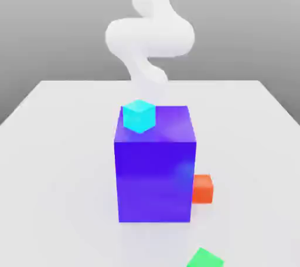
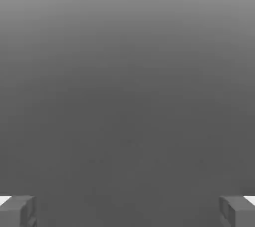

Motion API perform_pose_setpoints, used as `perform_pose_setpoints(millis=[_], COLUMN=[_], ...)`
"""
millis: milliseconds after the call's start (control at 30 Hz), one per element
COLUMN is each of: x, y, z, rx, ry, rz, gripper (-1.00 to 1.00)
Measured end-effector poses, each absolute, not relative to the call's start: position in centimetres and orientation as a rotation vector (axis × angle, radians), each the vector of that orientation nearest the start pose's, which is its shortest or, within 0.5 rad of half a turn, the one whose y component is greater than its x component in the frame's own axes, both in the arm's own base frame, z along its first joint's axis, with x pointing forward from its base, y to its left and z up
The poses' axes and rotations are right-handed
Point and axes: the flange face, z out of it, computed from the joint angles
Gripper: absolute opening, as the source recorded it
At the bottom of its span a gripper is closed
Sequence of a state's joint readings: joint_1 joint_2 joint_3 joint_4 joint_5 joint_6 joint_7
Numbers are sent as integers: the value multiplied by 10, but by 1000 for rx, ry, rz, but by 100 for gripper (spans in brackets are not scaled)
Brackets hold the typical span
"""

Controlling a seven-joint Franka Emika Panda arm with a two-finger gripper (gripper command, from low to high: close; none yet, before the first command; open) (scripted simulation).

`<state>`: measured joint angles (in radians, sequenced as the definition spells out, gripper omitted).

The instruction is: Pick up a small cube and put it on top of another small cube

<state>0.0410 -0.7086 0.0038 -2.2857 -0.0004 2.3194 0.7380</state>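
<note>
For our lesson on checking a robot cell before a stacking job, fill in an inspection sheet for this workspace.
Surface: pale table, flat.
Job's things: cyan cube on top of the blue block, near the corner at the exterior view's left; red cube on the table beside the block, at the exterior view's right; green cube on the table nearer the camera.
Clutter: the tall blue block.
Grippers: claw open, holding nothing; fingertips far apart.
Cables: nothing seen.
Surroundings: white arm behind the block; plain grey backdrop.
</note>
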Motion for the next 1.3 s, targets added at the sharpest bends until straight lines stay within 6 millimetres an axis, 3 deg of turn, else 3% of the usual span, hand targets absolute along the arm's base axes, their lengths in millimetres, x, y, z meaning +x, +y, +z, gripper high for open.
perform_pose_setpoints(millis=[267, 533, 667, 800, 967, 1067, 1167, 1200, 1300], x=[464, 510, 514, 512, 493, 475, 472, 471, 471], y=[91, 179, 233, 269, 316, 338, 343, 343, 343], z=[594, 477, 412, 343, 253, 199, 151, 137, 136], rx=[-2812, -2982, -3020, -3034, -3003, -2966, -2956, -2955, -2955], ry=[490, 3, -281, -526, -852, -1027, -1064, -1067, -1067], rz=[-766, -537, -411, -284, -115, -23, -3, -1, 0], gripper=[0, 0, 0, 0, 0, 0, 0, -100, -100])
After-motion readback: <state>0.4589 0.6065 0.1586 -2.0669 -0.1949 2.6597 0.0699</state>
